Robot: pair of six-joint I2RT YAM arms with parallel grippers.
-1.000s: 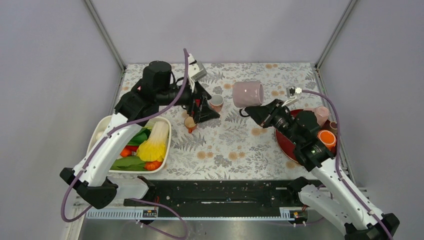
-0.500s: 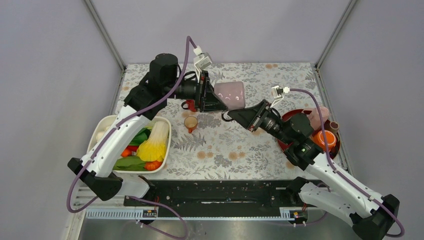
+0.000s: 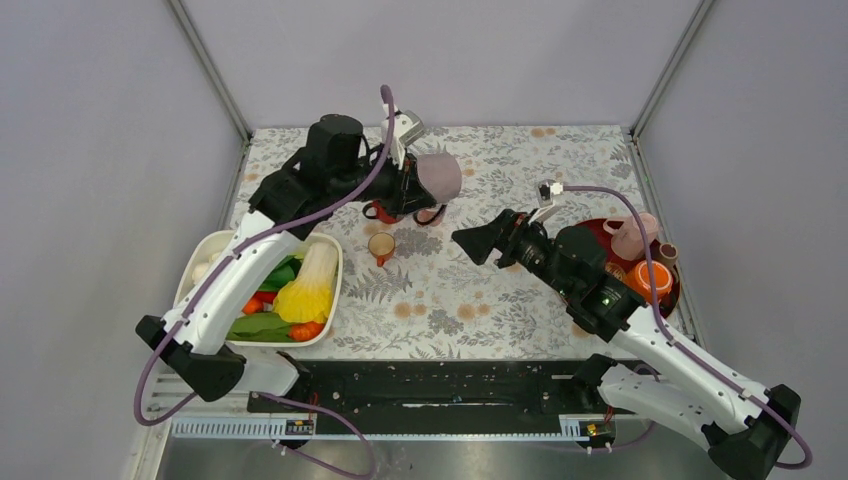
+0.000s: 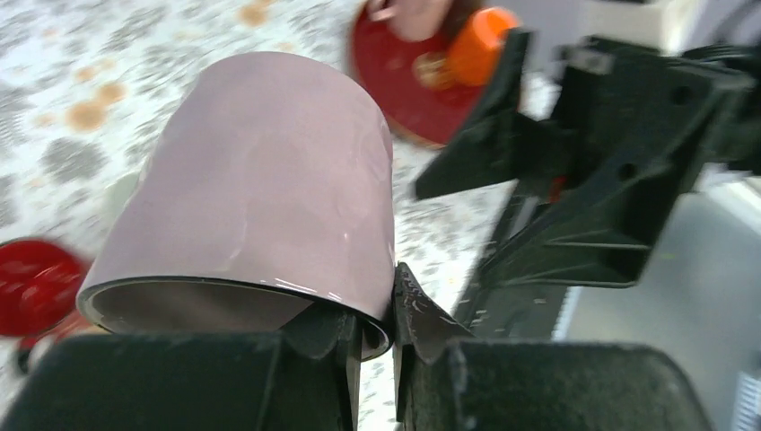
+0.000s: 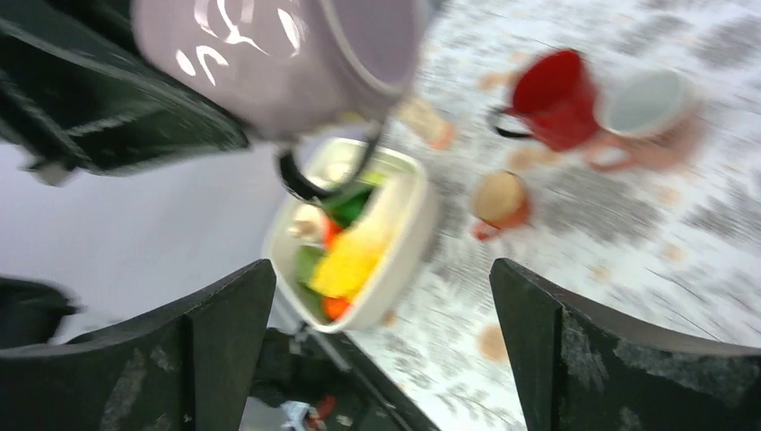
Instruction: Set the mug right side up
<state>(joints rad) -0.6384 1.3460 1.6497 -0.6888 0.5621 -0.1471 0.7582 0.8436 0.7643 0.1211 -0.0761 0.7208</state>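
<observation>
My top camera hangs high behind my two bases and looks down and forward, taking in the whole table (image 3: 450, 300) from well back. My left wrist camera sits just behind my left gripper (image 4: 372, 323) and looks along its fingers. The mug (image 4: 260, 180) is so near that it fills the middle, with my right arm (image 4: 610, 162) and the red plate (image 4: 404, 90) blurred beyond. My right wrist camera looks out between the spread fingers of my right gripper (image 5: 381, 269), facing the white dish (image 5: 408, 251) and red cup (image 5: 556, 99). Both wrist views share the mug.
</observation>
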